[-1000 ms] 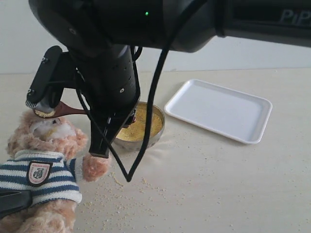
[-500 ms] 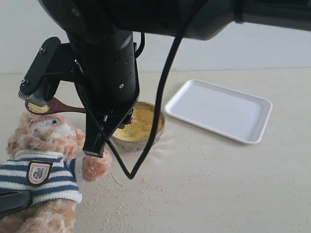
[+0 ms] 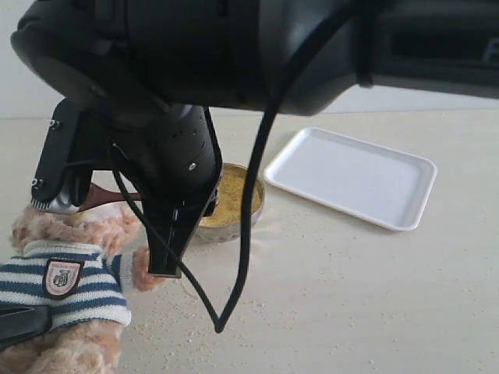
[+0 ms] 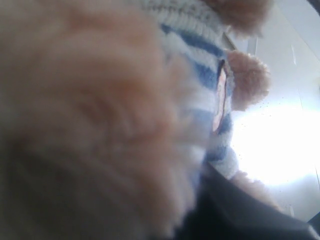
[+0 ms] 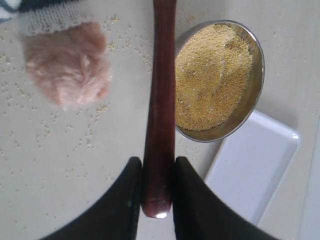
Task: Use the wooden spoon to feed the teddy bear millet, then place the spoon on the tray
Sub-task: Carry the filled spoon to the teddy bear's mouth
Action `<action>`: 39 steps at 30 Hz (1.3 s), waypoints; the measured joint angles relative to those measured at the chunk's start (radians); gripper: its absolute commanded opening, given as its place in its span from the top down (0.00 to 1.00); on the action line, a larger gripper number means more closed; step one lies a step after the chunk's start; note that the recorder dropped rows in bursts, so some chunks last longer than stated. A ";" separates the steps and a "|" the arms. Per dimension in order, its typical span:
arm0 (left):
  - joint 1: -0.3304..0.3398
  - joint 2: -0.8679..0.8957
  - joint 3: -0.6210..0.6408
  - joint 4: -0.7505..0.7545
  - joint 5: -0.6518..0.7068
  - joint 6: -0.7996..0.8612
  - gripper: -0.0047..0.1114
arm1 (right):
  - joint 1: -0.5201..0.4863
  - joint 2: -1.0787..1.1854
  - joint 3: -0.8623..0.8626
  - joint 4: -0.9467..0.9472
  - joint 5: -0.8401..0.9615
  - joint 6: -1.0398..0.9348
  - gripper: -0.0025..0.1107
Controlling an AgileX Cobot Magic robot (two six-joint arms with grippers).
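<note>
Right gripper is clamped snug on the wooden spoon handle, tip up by the teddy bear's face. If I tilt or push in, I spill the load into fur or jab it.

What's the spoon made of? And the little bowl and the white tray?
The spoon looks like dark varnished wood: reddish-brown and glossy. The bowl seems to be metal, with a shiny silvery rim. The tray is probably plastic: smooth, plain white.

You're looking at a lab-style test bench. Pale tabletop, plain white wall at twelve o'clock, black cabled robot arm overhead.
</note>
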 measured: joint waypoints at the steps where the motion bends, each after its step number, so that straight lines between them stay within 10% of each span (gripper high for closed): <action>1: 0.000 0.000 0.000 0.000 0.000 0.000 0.92 | 0.000 0.000 -0.001 -0.006 -0.002 0.000 0.98; 39: 0.000 0.000 0.000 -0.004 0.000 0.000 0.92 | 0.111 0.089 0.019 -0.414 -0.002 0.076 0.98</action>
